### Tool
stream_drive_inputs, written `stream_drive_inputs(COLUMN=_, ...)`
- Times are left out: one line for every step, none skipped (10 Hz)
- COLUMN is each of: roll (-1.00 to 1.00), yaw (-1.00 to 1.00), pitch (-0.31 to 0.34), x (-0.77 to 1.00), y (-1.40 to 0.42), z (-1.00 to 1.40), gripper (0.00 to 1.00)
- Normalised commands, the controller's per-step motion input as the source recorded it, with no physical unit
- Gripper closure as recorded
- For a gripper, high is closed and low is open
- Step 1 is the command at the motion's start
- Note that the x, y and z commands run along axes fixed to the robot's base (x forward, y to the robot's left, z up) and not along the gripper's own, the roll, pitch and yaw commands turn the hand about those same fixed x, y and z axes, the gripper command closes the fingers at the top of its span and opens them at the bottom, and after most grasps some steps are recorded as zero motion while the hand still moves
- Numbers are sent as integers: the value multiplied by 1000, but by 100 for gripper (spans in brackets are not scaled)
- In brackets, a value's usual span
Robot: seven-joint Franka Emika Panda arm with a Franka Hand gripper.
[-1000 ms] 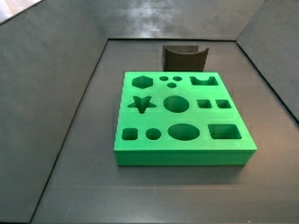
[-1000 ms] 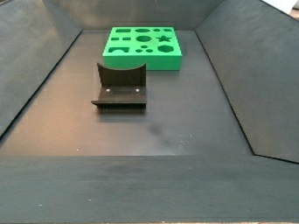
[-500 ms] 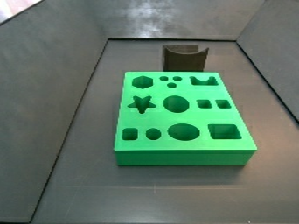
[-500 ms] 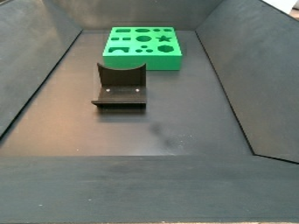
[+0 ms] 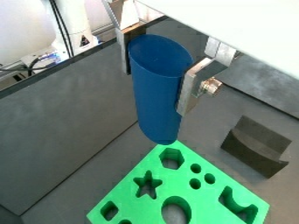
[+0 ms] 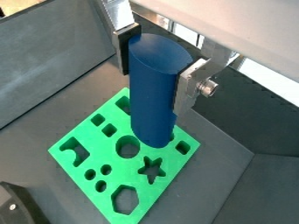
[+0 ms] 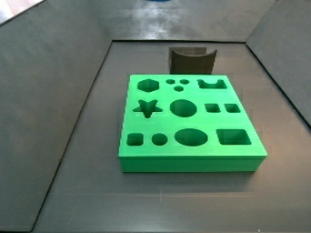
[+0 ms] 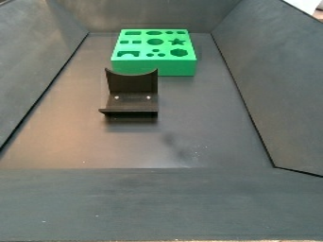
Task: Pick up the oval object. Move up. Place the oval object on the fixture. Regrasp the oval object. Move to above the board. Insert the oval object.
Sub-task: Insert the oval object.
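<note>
Gripper [image 5: 160, 61] high above the floor; shows only in both wrist views [image 6: 159, 66]. At the very top edge of a side view there is a small blue speck [image 7: 158, 2], too little to name for certain.

Oval object [image 5: 156, 87], blue and smooth, sits between the two silver fingers [image 5: 195, 83], clamped on its upper part. One finger plate presses each flank, so the gripper is clenched on the piece. Seen again in a wrist view [image 6: 155, 87] with the same hold: finger [image 6: 194, 80] against its side, peg body hanging free beneath.

Long axis of the oval object runs straight down out of the gripper, in line with the fingers. Upper end sits up between the plates, rounded lower end points at the ground. No tilt that I can make out.

Board [image 5: 176, 192], bright green with shaped cut-outs, lies below the gripper, well apart from the peg's lower end. In one wrist view the peg tip appears at the board's edge, in the other it overlaps the board's middle; which hole lies beneath it cannot be told. All cut-outs look empty in both side views [image 7: 188, 123] [image 8: 155, 49].

Fixture [image 5: 257, 144], dark with notched top, stands on the floor off to one side of the gripper, beyond the board's edge, and bare. In a side view [image 7: 192, 59] it stands just behind the board; in a side view [image 8: 130, 90] it sits on its base plate just in front of it.
</note>
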Motion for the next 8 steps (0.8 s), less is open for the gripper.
stream_drive_inputs(roll=0, yaw=106, pitch=0, x=123, y=-183, z=-97, gripper=100)
stream_drive_inputs(roll=0, yaw=97, pitch=0, x=206, y=-183, z=-120, gripper=100)
stream_drive_inputs(roll=0, yaw=71, pitch=0, x=291, y=-220, z=-157, gripper=100)
stream_drive_inputs(roll=0, yaw=69, pitch=0, x=300, y=-251, z=-209, gripper=100)
stream_drive_inputs(roll=0, yaw=57, pitch=0, x=337, y=-249, z=-223, gripper=100)
stream_drive_inputs(roll=0, yaw=63, pitch=0, x=314, y=-209, z=-274, gripper=100)
stream_drive_inputs(roll=0, yaw=63, pitch=0, x=283, y=-200, z=-274, gripper=100)
stream_drive_inputs(roll=0, yaw=66, pitch=-3, x=174, y=-169, z=-289, gripper=100)
